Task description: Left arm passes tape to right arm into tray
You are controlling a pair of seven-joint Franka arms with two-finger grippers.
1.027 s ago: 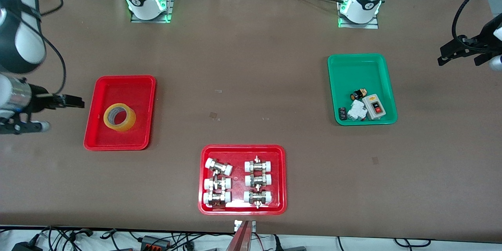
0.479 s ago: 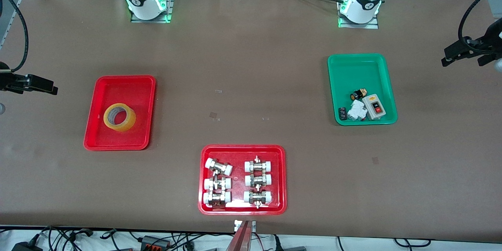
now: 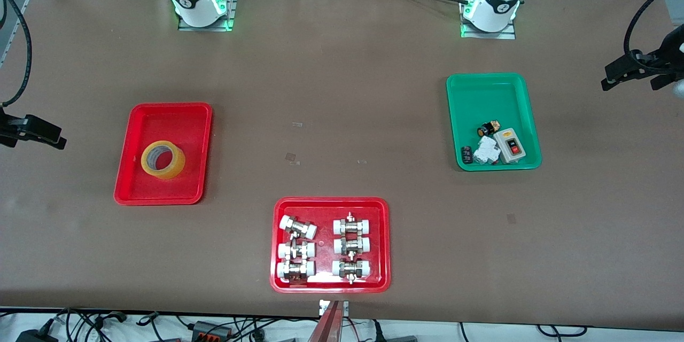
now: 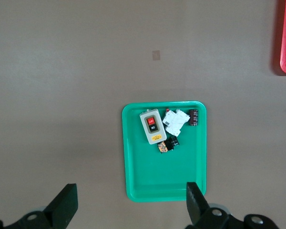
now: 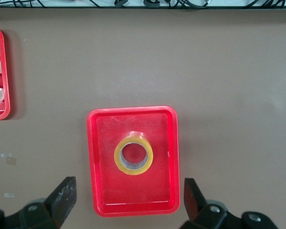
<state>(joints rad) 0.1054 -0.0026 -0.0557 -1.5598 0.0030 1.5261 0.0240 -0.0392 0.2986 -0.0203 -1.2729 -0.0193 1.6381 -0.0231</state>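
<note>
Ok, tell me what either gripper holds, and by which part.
Nothing. The left gripper and right gripper are both open and empty; the tape lies in the red tray.

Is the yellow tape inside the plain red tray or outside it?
Inside. The tape lies flat on the floor of the plain red tray, within its rim, with nothing holding it.

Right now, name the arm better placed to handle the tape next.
Right. The tape already lies in the plain red tray at the right arm's end. The right gripper is open above it; the left gripper is open over the green tray.
</note>
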